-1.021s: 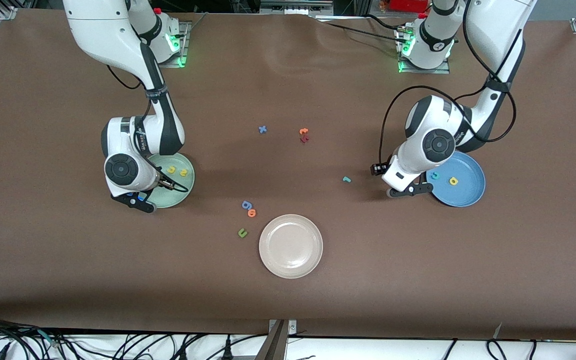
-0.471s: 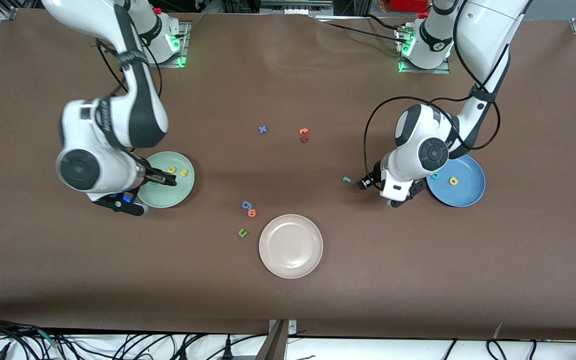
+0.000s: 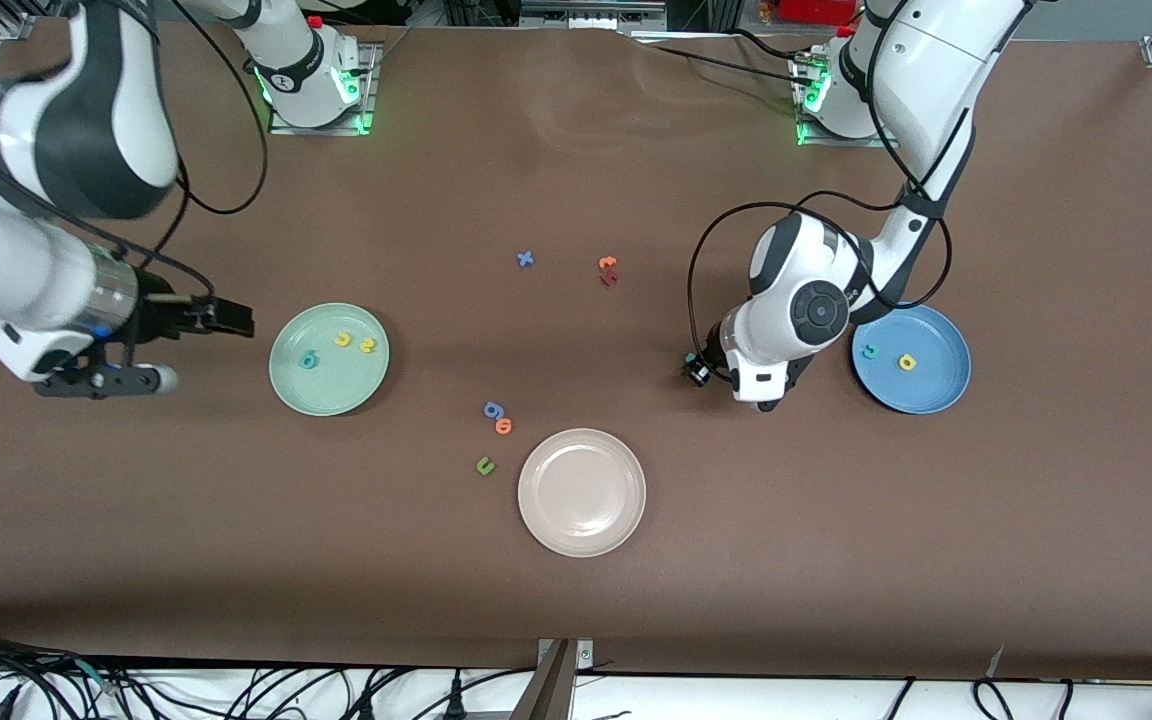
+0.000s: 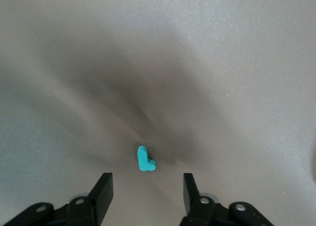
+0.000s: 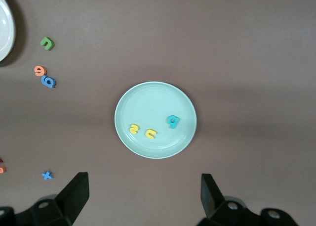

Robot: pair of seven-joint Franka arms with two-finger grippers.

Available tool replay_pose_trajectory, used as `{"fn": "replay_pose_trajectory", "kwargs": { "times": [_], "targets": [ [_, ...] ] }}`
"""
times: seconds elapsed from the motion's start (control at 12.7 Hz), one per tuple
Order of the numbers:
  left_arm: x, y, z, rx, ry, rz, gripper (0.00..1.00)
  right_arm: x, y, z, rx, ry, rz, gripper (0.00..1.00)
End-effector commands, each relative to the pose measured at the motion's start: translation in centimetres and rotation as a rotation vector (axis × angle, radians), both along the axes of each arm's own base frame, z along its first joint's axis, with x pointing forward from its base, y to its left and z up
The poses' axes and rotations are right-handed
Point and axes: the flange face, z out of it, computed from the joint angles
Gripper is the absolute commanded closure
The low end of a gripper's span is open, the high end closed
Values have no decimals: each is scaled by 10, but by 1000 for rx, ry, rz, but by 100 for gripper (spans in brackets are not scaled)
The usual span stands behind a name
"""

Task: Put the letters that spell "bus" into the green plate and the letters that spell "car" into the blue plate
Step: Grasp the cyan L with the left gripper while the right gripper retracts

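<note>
Green plate [image 3: 329,398] holds the teal b [image 3: 308,360], yellow u [image 3: 342,340] and yellow s [image 3: 367,346]: "bus" looks complete. Blue plate [image 3: 921,398] has the teal c [image 3: 869,351] and yellow a [image 3: 906,362].

The teal r [image 4: 145,159] lies on bare table beside the blue plate, toward the table's middle. The arm partly hides it from the front; you see it whole only by left wrist.

Left gripper [image 4: 147,191] hovers over it, jaws apart, empty: next, descend and pinch.

Right gripper [image 5: 143,192] is still moving away, high beside the green plate at the right arm's end of the table, jaws spread, empty.

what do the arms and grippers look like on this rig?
Both arms: glossy white shells, black joint bands, round black end caps, loose black cables looped alongside. Bases glow green. Left gripper and right gripper have flat black fingers on black bodies with silver screw holes.
</note>
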Motion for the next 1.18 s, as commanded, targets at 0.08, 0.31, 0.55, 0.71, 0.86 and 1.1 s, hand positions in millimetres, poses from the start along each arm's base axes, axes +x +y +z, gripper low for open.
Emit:
{"fn": "replay_pose_trajectory", "kwargs": {
  "times": [0.08, 0.31, 0.55, 0.71, 0.86, 1.1],
  "targets": [
    [6, 3, -8, 93, -14, 42, 34, -22, -26, 43, 24, -36, 26, 0],
    [4, -9, -17, 118, -46, 115, 34, -35, -28, 50, -36, -48, -51, 0],
    [3, -10, -22, 120, -41, 131, 34, -74, -42, 46, -22, -107, -96, 0],
    [3, -11, -25, 119, -45, 132, 34, -74, -53, 55, -21, -135, -101, 0],
    [1, -12, -32, 122, -36, 132, 35, -71, -67, 68, -7, -157, -125, 0],
    [-2, -19, -38, 115, -50, 125, 35, -78, -61, 74, -15, -117, -61, 0]
  ]
}}
